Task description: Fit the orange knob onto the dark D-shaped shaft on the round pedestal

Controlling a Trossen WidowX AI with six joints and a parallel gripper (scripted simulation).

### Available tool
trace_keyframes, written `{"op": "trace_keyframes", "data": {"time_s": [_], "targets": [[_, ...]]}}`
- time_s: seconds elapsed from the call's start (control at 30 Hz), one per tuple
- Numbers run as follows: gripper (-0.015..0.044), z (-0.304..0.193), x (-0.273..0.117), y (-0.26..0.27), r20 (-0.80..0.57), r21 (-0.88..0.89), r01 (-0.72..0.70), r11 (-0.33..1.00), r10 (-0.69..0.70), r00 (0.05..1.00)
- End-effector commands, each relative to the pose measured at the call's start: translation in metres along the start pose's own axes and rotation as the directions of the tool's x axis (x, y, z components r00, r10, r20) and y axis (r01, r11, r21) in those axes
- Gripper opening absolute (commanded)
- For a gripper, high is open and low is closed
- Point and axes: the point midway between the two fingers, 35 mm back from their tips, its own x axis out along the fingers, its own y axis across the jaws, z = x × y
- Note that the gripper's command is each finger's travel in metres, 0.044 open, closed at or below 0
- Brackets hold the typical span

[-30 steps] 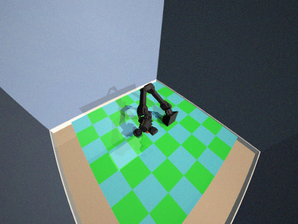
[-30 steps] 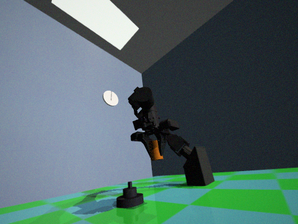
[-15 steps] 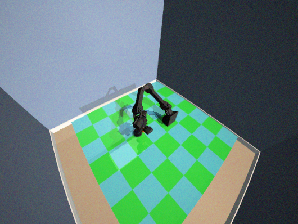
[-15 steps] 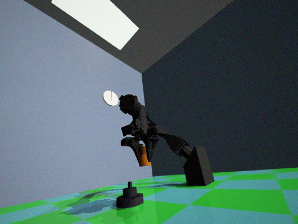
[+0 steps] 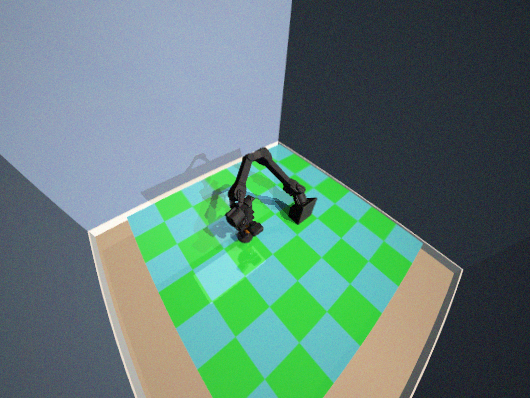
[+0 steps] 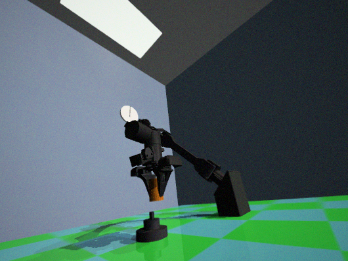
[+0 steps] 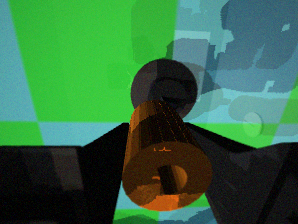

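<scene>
The orange knob (image 6: 153, 190) (image 7: 159, 135) is held upright between the fingers, with a visible gap of air below it; only a speck of orange shows in the top view. My gripper (image 6: 155, 191) is shut on it. The round dark pedestal (image 6: 152, 233) (image 7: 145, 89) stands on the checkered floor. Its thin shaft (image 6: 152, 215) points up, a little below the knob and slightly left of it in the exterior view. In the wrist view the knob's near end shows a hole with a flat part, and the knob hides part of the pedestal. The shaft's flat side cannot be made out.
The arm's dark base (image 5: 303, 211) (image 6: 232, 194) stands behind and to the right of the pedestal. A pale wall, a dark wall and a low white rim (image 5: 113, 226) bound the area. A white disc (image 6: 129, 113) shows on the wall behind the arm. Arm shadows fall around the pedestal.
</scene>
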Motion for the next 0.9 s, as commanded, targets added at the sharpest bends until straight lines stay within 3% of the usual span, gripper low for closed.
{"op": "trace_keyframes", "data": {"time_s": [0.0, 0.5, 0.87], "targets": [[0.0, 0.006, 0.001, -0.016, 0.013, 0.009, 0.009, 1.0, -0.009, 1.0], [0.0, 0.007, 0.027, -0.018, 0.013, 0.009, 0.011, 1.0, -0.011, 1.0], [0.0, 0.008, 0.024, -0.018, 0.013, 0.016, 0.011, 1.0, -0.011, 1.0]]}}
